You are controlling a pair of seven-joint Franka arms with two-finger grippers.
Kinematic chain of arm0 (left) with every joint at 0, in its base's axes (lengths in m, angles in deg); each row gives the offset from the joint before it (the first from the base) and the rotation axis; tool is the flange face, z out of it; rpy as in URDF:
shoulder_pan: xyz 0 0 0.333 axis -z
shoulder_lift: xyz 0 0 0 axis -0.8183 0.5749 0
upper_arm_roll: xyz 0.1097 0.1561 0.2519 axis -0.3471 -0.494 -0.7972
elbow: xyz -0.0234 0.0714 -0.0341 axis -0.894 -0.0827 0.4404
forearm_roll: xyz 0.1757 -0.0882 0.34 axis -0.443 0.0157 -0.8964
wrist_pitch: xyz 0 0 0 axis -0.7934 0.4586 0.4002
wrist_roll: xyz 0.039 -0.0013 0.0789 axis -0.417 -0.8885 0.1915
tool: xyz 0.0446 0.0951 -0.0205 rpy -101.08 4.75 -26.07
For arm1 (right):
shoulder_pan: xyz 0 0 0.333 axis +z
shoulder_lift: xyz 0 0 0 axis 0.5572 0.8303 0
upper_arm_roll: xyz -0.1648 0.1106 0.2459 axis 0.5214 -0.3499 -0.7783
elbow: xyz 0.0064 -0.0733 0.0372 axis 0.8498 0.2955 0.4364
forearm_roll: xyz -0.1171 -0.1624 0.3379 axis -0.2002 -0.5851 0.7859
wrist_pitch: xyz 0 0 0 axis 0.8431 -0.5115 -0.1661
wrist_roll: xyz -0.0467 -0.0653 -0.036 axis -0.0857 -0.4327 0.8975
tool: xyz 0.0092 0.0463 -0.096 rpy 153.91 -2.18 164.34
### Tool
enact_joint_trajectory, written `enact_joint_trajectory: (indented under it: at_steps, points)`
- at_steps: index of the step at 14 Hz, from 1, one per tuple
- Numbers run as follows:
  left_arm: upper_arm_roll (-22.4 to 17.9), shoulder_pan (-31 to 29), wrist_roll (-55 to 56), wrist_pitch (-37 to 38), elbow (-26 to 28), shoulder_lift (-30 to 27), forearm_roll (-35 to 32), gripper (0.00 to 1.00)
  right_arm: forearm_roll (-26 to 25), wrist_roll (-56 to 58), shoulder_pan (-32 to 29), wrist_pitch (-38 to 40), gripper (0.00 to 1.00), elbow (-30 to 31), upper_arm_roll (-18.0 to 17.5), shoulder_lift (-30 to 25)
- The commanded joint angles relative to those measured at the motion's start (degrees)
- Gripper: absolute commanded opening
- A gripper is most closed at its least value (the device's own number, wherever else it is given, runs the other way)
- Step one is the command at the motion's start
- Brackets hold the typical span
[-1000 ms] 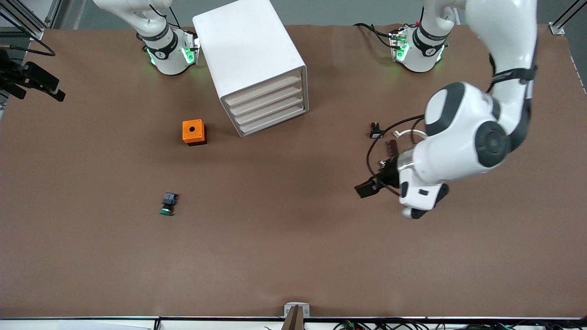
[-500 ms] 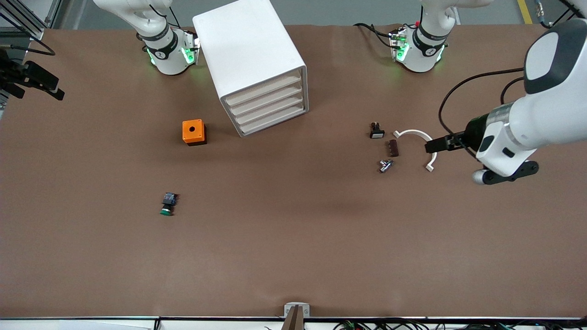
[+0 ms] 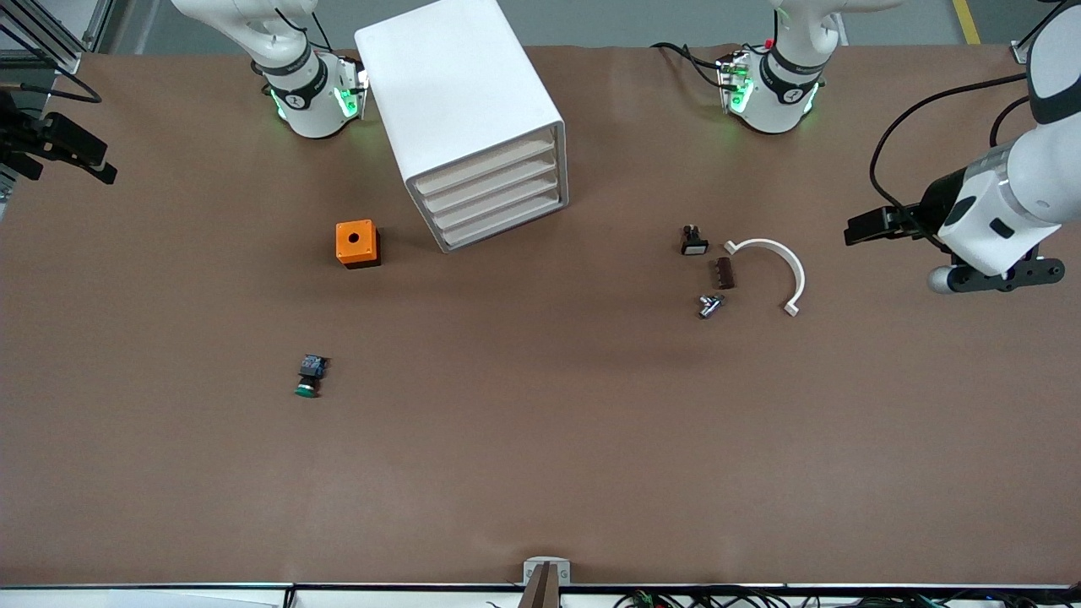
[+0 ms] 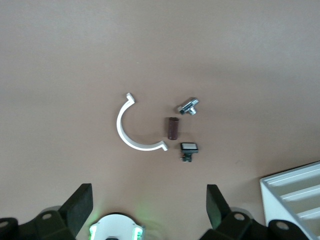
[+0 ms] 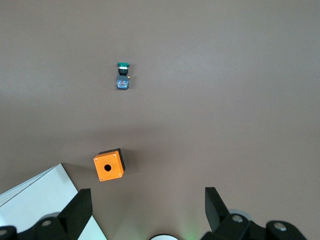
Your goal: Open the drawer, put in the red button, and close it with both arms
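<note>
Front view: my left tool point(image 3: 863, 230) hangs over brown surface point(image 3: 540, 456) at left arm's end, wrist tilted, cable looped. White boxy drawer cabinet point(image 3: 460, 101), four drawers shut. Orange box point(image 3: 356, 243) beside it; green-capped button point(image 3: 308, 377) nearer camera. Red button: cannot find it.

Left wrist view: left tool fingers point(image 4: 80, 205) spread wide, empty. Below: white half-ring point(image 4: 125, 132), brown cylinder point(image 4: 172, 128), metal bolt point(image 4: 189, 106), black switch point(image 4: 188, 149).

Right wrist view: my right tool point(image 5: 147, 207) wide open, empty, high over the orange box and the green-capped button.

Brown table point(image 3: 540, 473), white drawer cabinet point(image 3: 463, 110), orange box point(image 3: 356, 243), green button point(image 3: 309, 377)
</note>
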Motion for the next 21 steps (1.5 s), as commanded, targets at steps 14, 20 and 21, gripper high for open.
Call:
enact_joint_trajectory:
  at_steps: [14, 20, 21]
  points:
    - [-1.2, -2.3, -8.8, -11.6, 15.0, -15.5, -3.2, 1.0, 2.2, 0.7, -0.6, -1.1, 1.0, 1.3, -0.3, -1.5]
    - [-1.1, -2.2, -7.1, -9.5, 11.3, -14.8, -3.2, 1.0, 2.1, 0.8, -0.8, -1.1, 1.0, 1.4, -0.3, -1.8]
    - [-1.1, -2.2, -7.0, -9.4, 11.3, -14.7, -3.2, 1.0, 2.1, 0.8, -0.8, -1.1, 1.0, 1.4, -0.3, -1.8]
